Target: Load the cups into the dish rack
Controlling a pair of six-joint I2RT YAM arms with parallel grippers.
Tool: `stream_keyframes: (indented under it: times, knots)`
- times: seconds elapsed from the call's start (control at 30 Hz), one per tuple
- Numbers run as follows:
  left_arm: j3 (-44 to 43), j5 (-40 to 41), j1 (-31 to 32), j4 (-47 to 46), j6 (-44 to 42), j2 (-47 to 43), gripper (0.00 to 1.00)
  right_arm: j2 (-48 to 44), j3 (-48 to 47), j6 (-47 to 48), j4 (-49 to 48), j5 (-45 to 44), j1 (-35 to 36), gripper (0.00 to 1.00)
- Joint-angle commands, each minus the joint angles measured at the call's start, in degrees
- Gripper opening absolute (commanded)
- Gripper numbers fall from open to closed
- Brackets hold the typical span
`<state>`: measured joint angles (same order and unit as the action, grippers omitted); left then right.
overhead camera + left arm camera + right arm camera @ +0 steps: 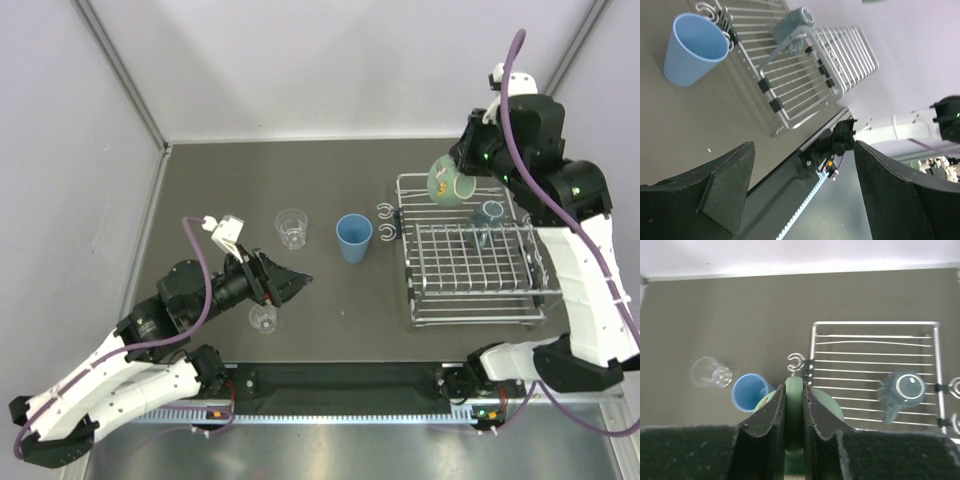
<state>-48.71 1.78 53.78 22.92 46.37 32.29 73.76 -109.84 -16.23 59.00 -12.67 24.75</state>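
At the lower left of the overhead view my left gripper (285,286) is held well above the table, fingers spread wide with nothing between them. The small clear cup (263,318) stands just beside it. Moving right, the larger clear tumbler (291,228) and the blue tumbler (353,238) stand on the table, short of the dish rack (470,306) at centre right, where one upturned mug (487,212) sits. At upper right my right gripper (794,395) is clamped on the green mug (445,180), tilted over the rack's far left corner. I judge this the placing step. Next I must lower the mug into a free spot, then part the fingers.
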Motion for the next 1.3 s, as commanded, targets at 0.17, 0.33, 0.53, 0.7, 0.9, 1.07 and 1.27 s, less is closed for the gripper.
stream_keyframes:
  times: [0.17, 0.33, 0.53, 0.7, 0.9, 1.07, 1.27]
  knots:
    - [3.1, -6.1, 0.1, -1.8, 1.0, -1.7, 0.85, 11.7, -11.1, 0.8, 4.7, 4.8, -9.4, 0.00]
    - [5.5, -6.4, 0.0, -1.5, 1.1, -4.9, 0.85, 18.2, -15.3, 0.1, 7.0, 5.5, -11.7, 0.00]
    - [6.8, -6.4, 0.0, 0.1, 1.3, -7.5, 0.85, 26.0, -19.5, 0.1, 10.2, 7.1, -13.5, 0.00]
    - [7.0, -4.7, 0.0, 1.9, 0.7, -9.4, 0.85, 31.4, -20.6, 1.3, 10.5, 5.8, -13.5, 0.00]
    - [6.3, -2.7, 0.1, 4.6, -0.4, -10.8, 0.85, 33.6, -16.4, 2.2, 10.1, 5.7, -13.5, 0.00]
    - [6.4, -2.4, 0.0, 4.9, -0.7, -11.1, 0.85, 32.6, -7.5, 3.7, 7.3, 5.5, -13.5, 0.00]
    - [6.6, -2.3, 0.1, 4.9, -0.5, -10.9, 0.85, 32.4, -0.6, 4.5, 5.0, 4.8, -13.5, 0.00]
